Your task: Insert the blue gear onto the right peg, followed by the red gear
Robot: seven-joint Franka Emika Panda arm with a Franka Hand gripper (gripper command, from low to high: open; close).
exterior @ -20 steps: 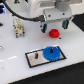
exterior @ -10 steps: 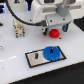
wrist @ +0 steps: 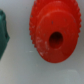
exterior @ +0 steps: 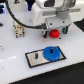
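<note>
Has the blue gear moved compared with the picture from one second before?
No. The blue gear sits at the same end of the grey plate, toward the exterior view's right, as before.

Two gears sit on the bench (exterior: 15,57): one blue gear (exterior: 51,53) at about 5 o'clock in the exterior view, and one red gear (exterior: 54,33) at about 2 o'clock. One grey black-edged plate (exterior: 35,58) lies beneath the blue gear. Two pegs stand visible on it. One gripper (exterior: 56,26) is above the red gear.
</note>
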